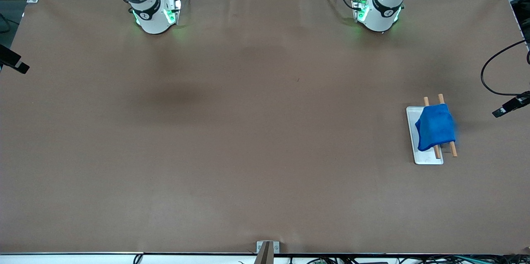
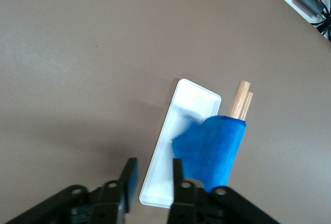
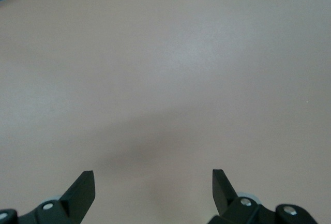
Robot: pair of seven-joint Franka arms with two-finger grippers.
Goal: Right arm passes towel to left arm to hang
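The bright blue towel (image 1: 435,127) hangs draped over two wooden rods (image 1: 453,150) that stand above a white tray-like base (image 1: 412,131), toward the left arm's end of the table. In the left wrist view the towel (image 2: 214,149) covers the rods (image 2: 240,100) over the white base (image 2: 191,105). My left gripper (image 2: 154,163) is up above the base's corner, beside the towel, open with nothing between its fingers. My right gripper (image 3: 153,174) is wide open over bare brown table and holds nothing. Both hands show in the front view.
Both arm bases (image 1: 153,11) (image 1: 379,9) stand along the table's edge farthest from the front camera. My black left gripper with a cable (image 1: 511,104) juts in near the towel rack, my right gripper (image 1: 12,63) at the right arm's end. A metal bracket (image 1: 267,249) sits at the nearest edge.
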